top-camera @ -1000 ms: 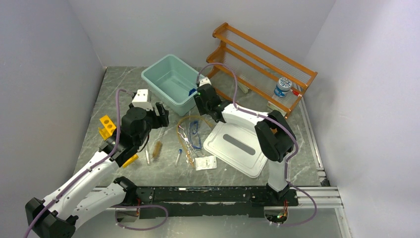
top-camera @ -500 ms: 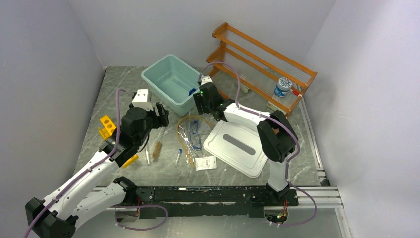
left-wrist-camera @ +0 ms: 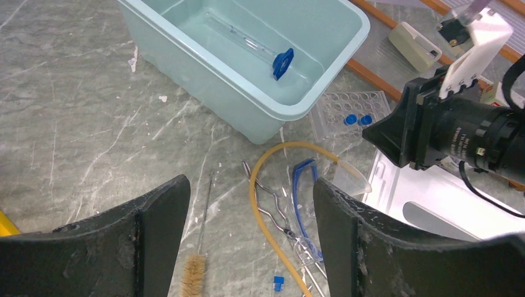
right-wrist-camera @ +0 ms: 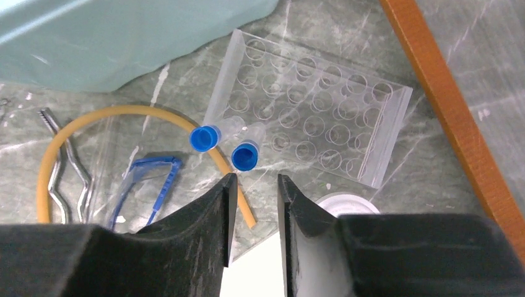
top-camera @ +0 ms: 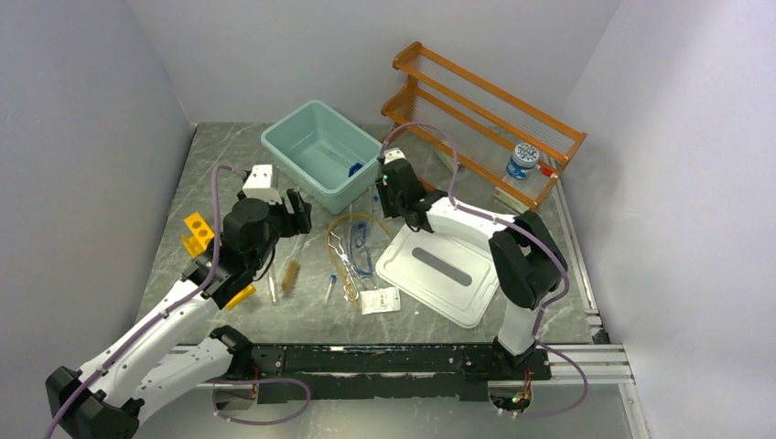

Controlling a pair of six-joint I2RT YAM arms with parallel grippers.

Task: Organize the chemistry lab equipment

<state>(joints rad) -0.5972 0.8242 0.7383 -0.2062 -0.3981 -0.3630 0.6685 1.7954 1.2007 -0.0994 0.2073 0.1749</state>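
Bits of lab gear lie loose in the middle of the grey marbled desk [top-camera: 302, 315] in the view from above: a loop of amber rubber tubing [top-camera: 352, 219], bent metal tongs [top-camera: 340, 249], blue-framed goggles [top-camera: 359, 240] and a small brown brush [top-camera: 291, 274]. A yellow block rack with holes [top-camera: 197, 233] sits by the left edge. A teal plastic bin [top-camera: 320, 151] stands near the far edge. A small jar with a blue-patterned top [top-camera: 523, 157] sits on the orange wooden shelf [top-camera: 485, 105] in the far right corner. A flat white lid [top-camera: 439, 270] lies toward the near right.

From the left wrist, the left gripper [left-wrist-camera: 251, 185] hangs above the tubing, its fingers spread wide with nothing between them. A clear glass tube with a blue cap [left-wrist-camera: 282, 62] lies inside the bin.

From the right wrist, the right gripper [right-wrist-camera: 254, 185] hangs just over two blue-capped vials [right-wrist-camera: 246, 156]. They stand upright in a clear plastic tray with round wells [right-wrist-camera: 322, 124], beside the bin. Its fingers are close together with a thin gap, pinching nothing.
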